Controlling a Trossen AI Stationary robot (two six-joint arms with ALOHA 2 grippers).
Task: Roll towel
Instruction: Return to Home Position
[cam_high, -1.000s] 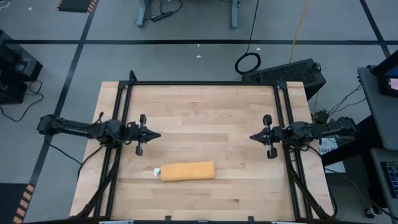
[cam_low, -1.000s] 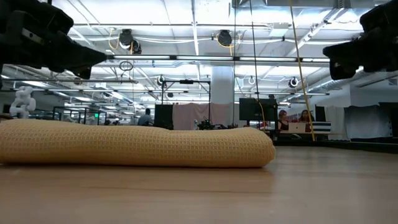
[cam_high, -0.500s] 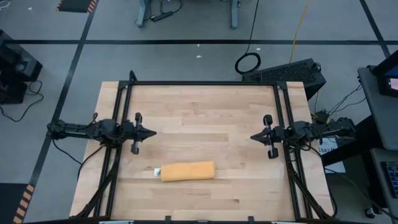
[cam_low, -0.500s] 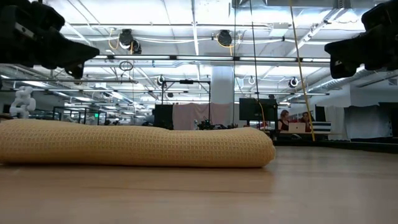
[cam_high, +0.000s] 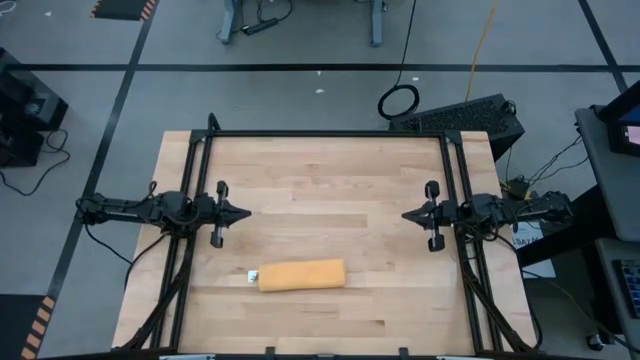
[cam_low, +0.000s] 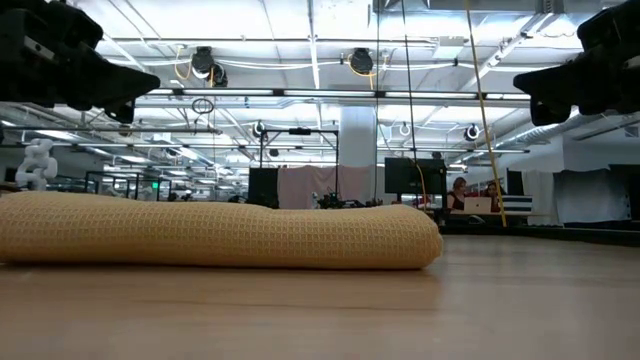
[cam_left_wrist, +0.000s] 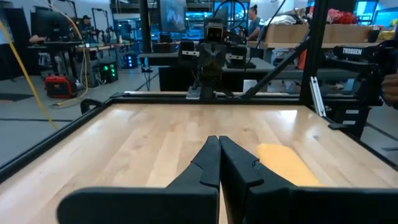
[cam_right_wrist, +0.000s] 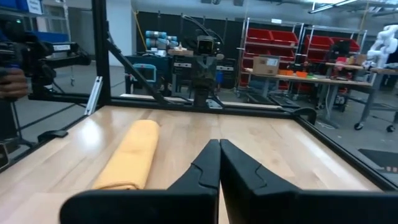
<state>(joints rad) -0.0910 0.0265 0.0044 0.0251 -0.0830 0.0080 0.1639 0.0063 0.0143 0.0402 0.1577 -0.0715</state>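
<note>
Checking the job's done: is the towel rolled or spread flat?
Rolled: the towel lies as a compact, rounded log on the table.

The low view's left edge cuts off the towel (cam_low: 200, 235) at one end

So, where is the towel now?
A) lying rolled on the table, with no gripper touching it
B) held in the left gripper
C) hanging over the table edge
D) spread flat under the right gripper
A: the towel lies as a roll on the table, while the left gripper and the right gripper are shut, empty and apart from it.
</note>
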